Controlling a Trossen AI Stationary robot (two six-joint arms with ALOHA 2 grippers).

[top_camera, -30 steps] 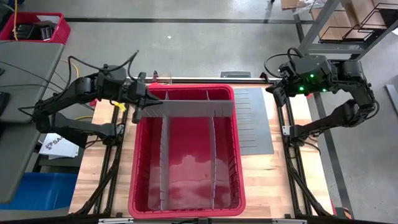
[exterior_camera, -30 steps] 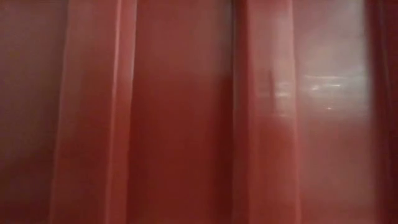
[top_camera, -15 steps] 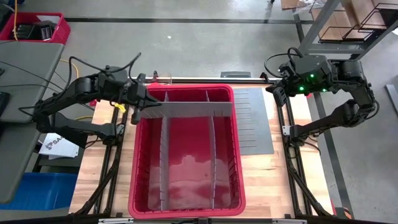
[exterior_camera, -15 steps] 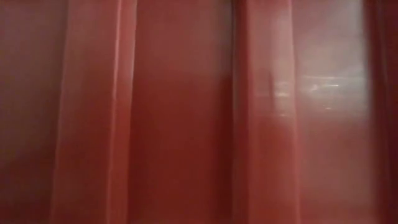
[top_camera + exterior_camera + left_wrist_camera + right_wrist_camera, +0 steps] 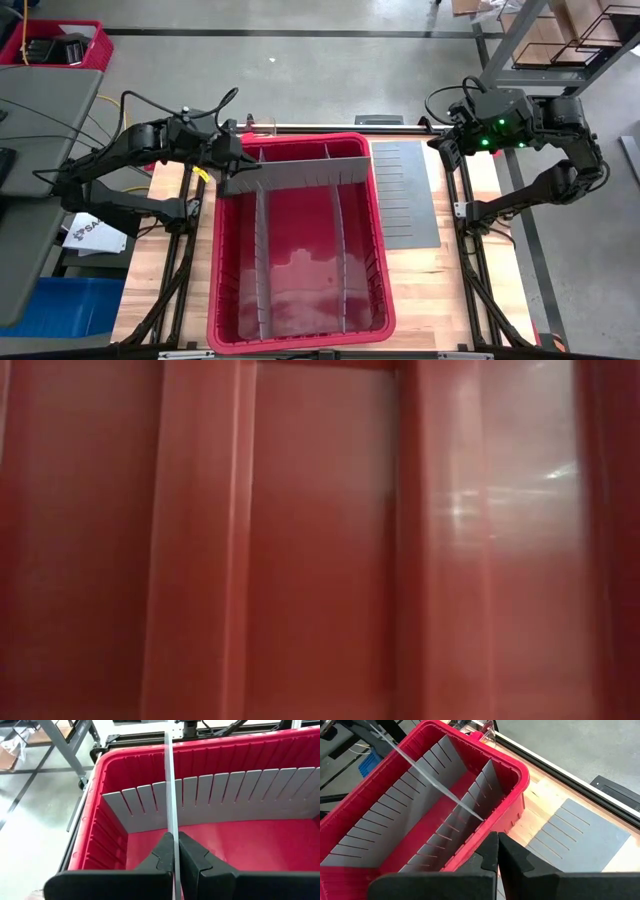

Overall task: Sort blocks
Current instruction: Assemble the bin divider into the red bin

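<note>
Over bin (image 5: pixel 300 330), left pincer (image 5: pixel 232 172) clamps divider (image 5: pixel 300 174)

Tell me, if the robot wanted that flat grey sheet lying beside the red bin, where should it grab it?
Probably at an outer edge of the grey slotted sheet, coming from its side away from the red bin. It lies flat on the table, so there is nothing to pinch from above; the edge must first be slid out or tipped up.
</note>
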